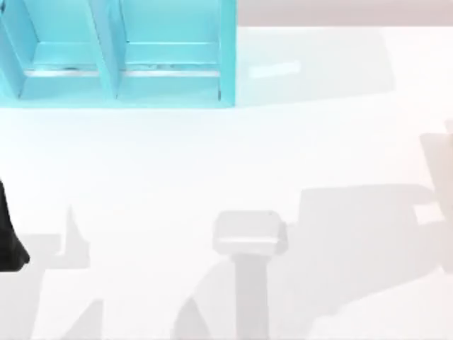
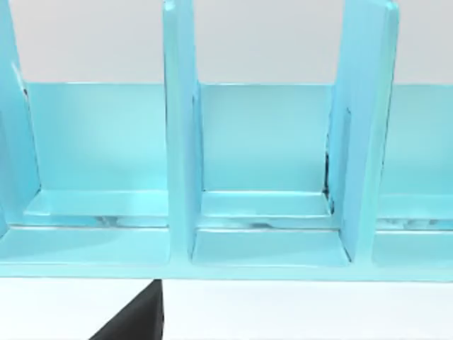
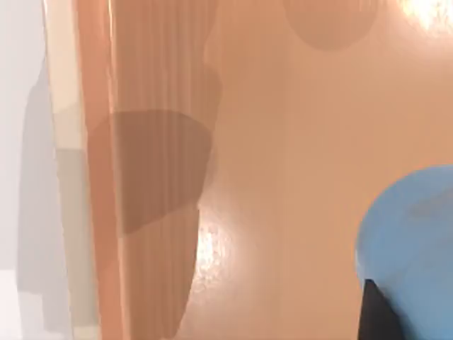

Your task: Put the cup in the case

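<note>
The case [image 1: 120, 53] is a large turquoise shelf unit with upright dividers, standing at the table's far left. In the left wrist view the case [image 2: 265, 163] faces me with open compartments, and a black part of my left gripper [image 2: 134, 322] shows just in front of its lower edge. My left arm [image 1: 10, 237] is a dark shape at the table's left edge. In the right wrist view the blue cup [image 3: 414, 241] is very close, with a black part of my right gripper [image 3: 375, 315] lying against it. Behind the cup is an orange-brown surface.
The white table [image 1: 233, 156] stretches in front of the case, crossed by grey shadows of the arms. A pale beige shape [image 1: 439, 177] sits at the right edge. In the right wrist view a white edge [image 3: 28, 142] borders the orange-brown surface [image 3: 283, 177].
</note>
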